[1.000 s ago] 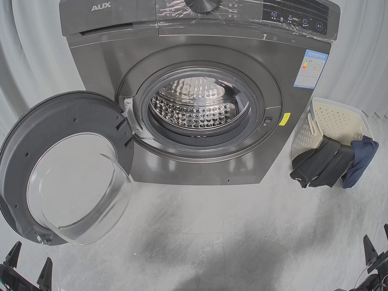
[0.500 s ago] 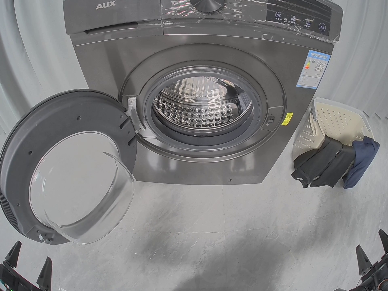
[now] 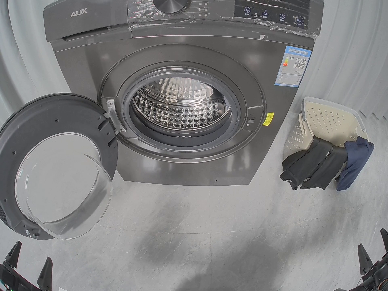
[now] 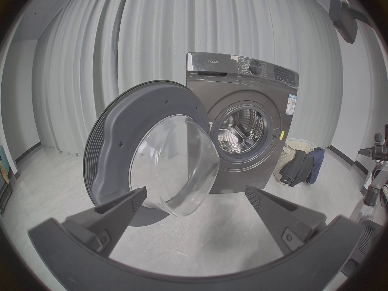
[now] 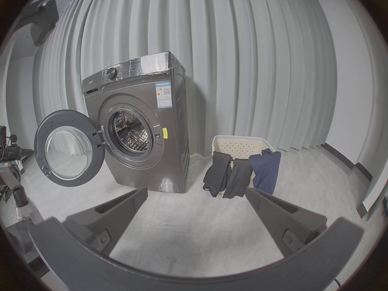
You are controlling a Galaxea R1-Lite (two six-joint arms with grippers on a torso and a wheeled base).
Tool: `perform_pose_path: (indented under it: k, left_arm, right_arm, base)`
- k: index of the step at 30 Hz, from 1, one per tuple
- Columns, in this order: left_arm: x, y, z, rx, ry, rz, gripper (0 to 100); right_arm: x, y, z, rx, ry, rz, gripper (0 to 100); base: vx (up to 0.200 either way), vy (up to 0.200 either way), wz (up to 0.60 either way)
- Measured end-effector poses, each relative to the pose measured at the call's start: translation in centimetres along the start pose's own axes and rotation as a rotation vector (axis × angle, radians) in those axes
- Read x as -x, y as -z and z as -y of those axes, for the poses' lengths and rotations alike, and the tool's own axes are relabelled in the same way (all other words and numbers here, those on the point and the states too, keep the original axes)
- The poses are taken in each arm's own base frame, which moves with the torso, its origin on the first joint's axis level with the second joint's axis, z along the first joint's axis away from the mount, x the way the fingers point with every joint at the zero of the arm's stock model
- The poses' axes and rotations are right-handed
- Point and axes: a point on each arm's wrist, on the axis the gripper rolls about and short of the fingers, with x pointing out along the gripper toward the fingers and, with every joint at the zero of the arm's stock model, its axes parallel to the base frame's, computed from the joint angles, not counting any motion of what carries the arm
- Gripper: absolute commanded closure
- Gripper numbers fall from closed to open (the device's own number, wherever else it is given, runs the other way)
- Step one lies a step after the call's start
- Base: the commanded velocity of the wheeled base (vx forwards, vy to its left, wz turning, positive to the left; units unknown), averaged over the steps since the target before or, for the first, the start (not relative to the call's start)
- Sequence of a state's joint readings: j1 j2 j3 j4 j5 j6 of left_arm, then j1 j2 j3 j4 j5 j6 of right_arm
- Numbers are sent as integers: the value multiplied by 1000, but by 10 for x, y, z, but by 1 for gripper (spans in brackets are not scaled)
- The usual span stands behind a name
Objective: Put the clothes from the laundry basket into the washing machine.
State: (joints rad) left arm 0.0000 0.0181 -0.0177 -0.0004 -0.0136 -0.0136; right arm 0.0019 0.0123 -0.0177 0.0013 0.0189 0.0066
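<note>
The washing machine (image 3: 182,102) fills the upper centre of the head view, with its door (image 3: 56,162) swung wide at left. At right, the laundry basket (image 3: 335,116) sits tilted on the floor (image 3: 202,223) just beside the machine. Two dark garments (image 3: 313,164) and a navy garment (image 3: 355,160) hang over its rim. The left gripper (image 3: 32,252) at lower left and the right gripper (image 3: 372,239) at lower right both have their fingers spread apart.
</note>
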Motion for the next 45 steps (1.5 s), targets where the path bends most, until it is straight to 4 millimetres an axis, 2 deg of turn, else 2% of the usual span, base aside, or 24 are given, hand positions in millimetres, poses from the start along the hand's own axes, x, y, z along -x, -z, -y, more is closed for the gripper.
perform_pose_path:
  k: [12, 21, 45]
  left_arm:
    - [0, 0, 0, 0, 0, 0, 0]
    - [0, 0, 0, 0, 0, 0, 0]
    - [0, 0, 0, 1, 0, 1, 0]
  right_arm:
    - [0, 0, 0, 1, 2, 0, 0]
    - [0, 0, 0, 1, 1, 0, 0]
    - [0, 0, 0, 0, 0, -1, 0]
  base:
    - [0, -200, 0]
    - [0, 0, 0]
    - [0, -200, 0]
